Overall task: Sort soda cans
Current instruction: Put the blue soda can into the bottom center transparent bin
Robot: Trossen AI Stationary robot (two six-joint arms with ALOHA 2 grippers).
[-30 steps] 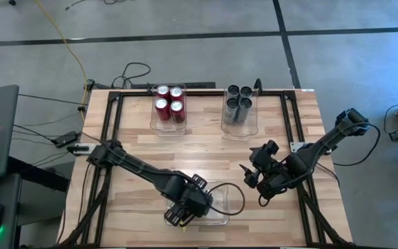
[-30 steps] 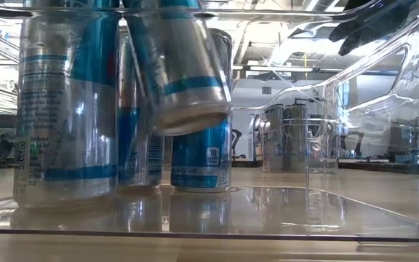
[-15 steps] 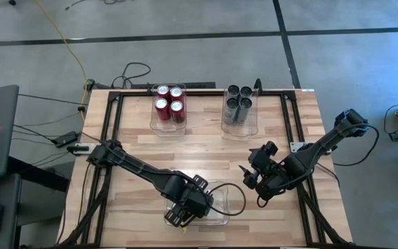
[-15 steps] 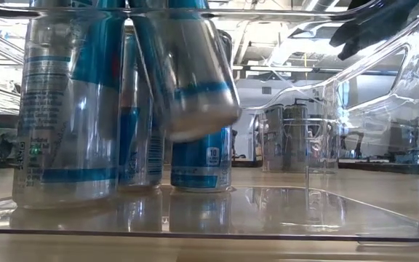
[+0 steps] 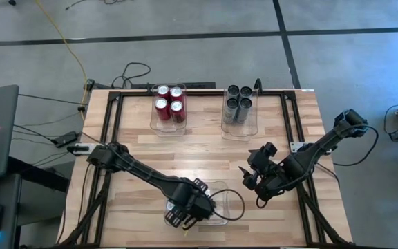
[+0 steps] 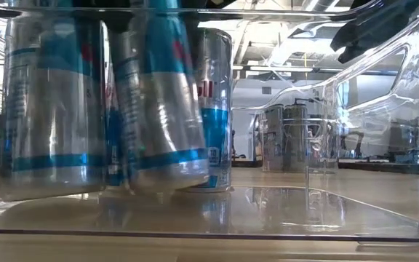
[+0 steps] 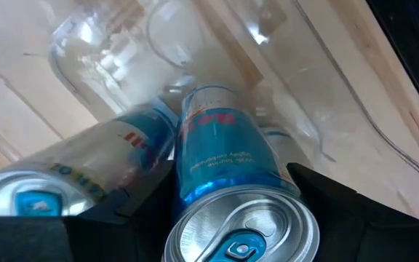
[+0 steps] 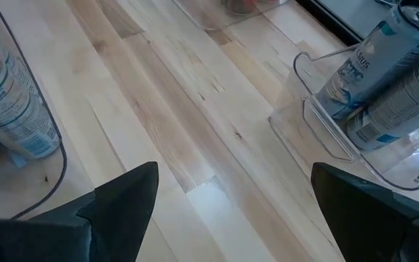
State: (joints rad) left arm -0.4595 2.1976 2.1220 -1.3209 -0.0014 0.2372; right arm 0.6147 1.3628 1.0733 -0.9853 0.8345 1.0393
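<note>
1. High view: left gripper over the clear rectangular plastic bin at the table's near edge; right gripper waits beside it, fingers apart.
2. Low view: tilted silver-white blue-marked soda can low in that bin, among three upright matching cans.
3. Left wrist view: fingers clamped on that can.
4. Right wrist view: fingers wide apart above bare wood.

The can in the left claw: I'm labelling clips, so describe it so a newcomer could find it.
Find the clear bin at the table's near edge. The left claw reaches into it, shut on a silver-and-blue soda can. That can leans tilted, while its neighbours stand upright.
</note>
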